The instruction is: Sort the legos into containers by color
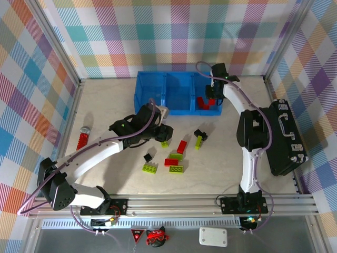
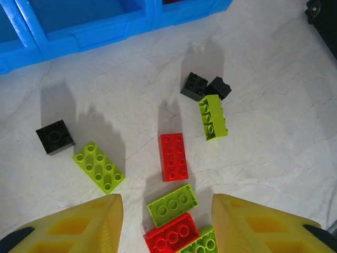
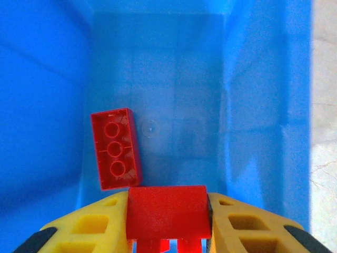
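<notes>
Loose legos lie on the table in front of the containers [image 1: 179, 94], a blue bin of three compartments. In the left wrist view a red brick [image 2: 174, 156] lies in the middle. A lime brick [image 2: 99, 167] and a black one [image 2: 55, 136] lie to its left. Two black bricks [image 2: 194, 85] and a lime one [image 2: 212, 117] lie to the right. My left gripper [image 2: 166, 203] hangs open above a lime brick [image 2: 171, 204] and a red brick [image 2: 172, 233], holding nothing. My right gripper [image 3: 167, 213] is shut on a red brick [image 3: 166, 208] over the bin's right compartment, where another red brick [image 3: 115, 148] lies upside down.
A black case with a handle [image 1: 284, 137] lies along the table's right side. A red glittery cylinder [image 1: 83, 138] lies at the left. Checked walls close the table in at the back and on both sides.
</notes>
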